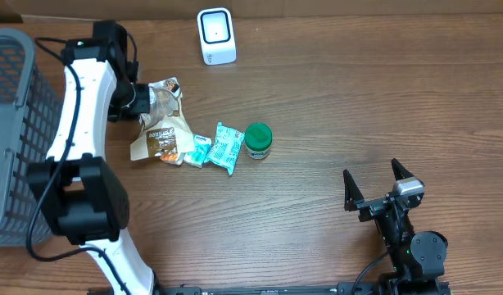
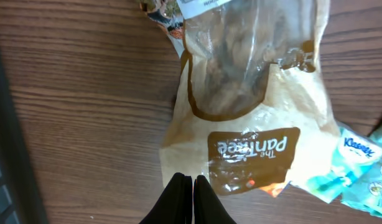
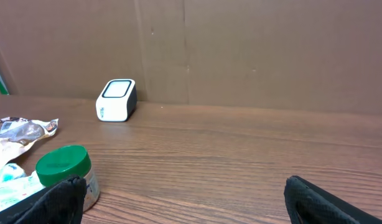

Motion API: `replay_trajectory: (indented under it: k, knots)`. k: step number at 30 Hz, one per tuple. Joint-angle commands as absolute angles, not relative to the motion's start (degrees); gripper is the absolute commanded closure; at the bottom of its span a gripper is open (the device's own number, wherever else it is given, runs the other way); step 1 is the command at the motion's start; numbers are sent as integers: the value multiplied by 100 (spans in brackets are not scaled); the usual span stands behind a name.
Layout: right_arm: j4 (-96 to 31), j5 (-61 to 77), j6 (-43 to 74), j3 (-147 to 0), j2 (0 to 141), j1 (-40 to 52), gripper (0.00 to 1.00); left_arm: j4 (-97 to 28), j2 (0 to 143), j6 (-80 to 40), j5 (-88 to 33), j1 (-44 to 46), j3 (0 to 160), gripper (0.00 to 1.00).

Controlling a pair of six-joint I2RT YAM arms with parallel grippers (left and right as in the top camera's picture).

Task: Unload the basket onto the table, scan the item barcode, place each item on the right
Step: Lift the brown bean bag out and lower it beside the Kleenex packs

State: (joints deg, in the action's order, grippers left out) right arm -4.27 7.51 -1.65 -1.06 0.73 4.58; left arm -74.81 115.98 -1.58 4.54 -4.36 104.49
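Tan and clear plastic, the snack bag (image 1: 163,123) lies flat on the table (image 1: 358,90) at the left end of a small row of goods, with two teal tissue packs (image 1: 220,149) touching its lower right edge and a green-lidded jar (image 1: 258,141) just beyond them. By the look of it the scan has not begun: the white scanner (image 1: 216,35) stands at the far edge of the table, well apart from the bag, and nothing faces its window. I judge that nearly everything is left to do: take hold of the bag, lift it clear of its neighbours, and turn its barcode to the scanner. No barcode shows clearly from any view.

In the wrist view the left pincer (image 2: 192,186) is closed, tips pressed together, and hangs well above the bag's printed end, with the clear window farther off. It does not pinch the film; the bag looks undisturbed. A grey basket (image 1: 10,74) sits to the left of that arm. At the near right of the table, the right pincer (image 1: 374,183) stands wide and empty, far from every item.
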Motion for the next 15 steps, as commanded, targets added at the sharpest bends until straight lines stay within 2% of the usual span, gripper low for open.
replay_trajectory:
  k: [1, 6, 9, 13, 15]
  knots:
    - [-401, 777, -148, -45, 16, 447, 0, -7347, 11579, -215, 233, -419, 10451, 96]
    - [-401, 777, -148, -45, 16, 447, 0, -7150, 11476, -213, -574, -316, 10453, 85]
    - [-401, 777, -148, -45, 16, 447, 0, -7096, 11472, -222, -893, -123, 10451, 72]
    - [-401, 775, -148, -45, 16, 447, 0, -6890, 11474, -303, -904, 200, 10433, 58]
    - [-401, 777, -148, -45, 16, 447, 0, -6753, 11485, -303, -884, 318, 10418, 55]
